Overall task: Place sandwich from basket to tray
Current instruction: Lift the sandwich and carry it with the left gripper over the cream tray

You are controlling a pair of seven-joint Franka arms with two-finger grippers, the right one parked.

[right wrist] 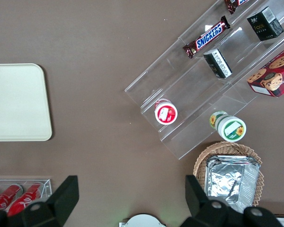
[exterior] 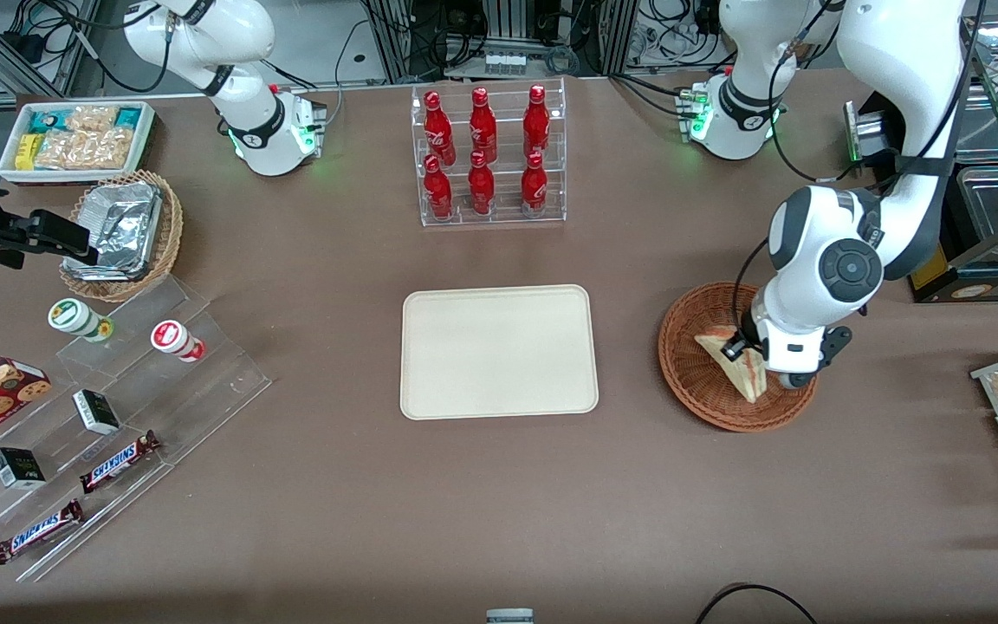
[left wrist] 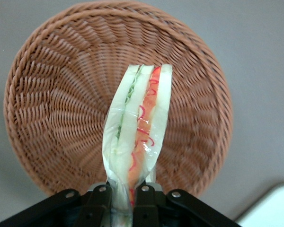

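The wrapped triangular sandwich (exterior: pixel 735 362) (left wrist: pixel 138 127) is in the round reddish-brown wicker basket (exterior: pixel 691 364) (left wrist: pixel 61 94). My left gripper (exterior: pixel 750 357) (left wrist: pixel 124 203) is over the basket and shut on one end of the sandwich, with the wrapper pinched between its fingers. Whether the sandwich still touches the basket floor I cannot tell. The cream-beige tray (exterior: pixel 499 351) (left wrist: pixel 270 208) lies flat beside the basket, toward the parked arm's end of the table, with nothing on it.
A clear rack of red bottles (exterior: pixel 489 156) stands farther from the front camera than the tray. Clear steps with snack bars and cups (exterior: pixel 109 407), a tan basket of foil trays (exterior: pixel 122 230) and a white bin of packets (exterior: pixel 74 139) lie toward the parked arm's end.
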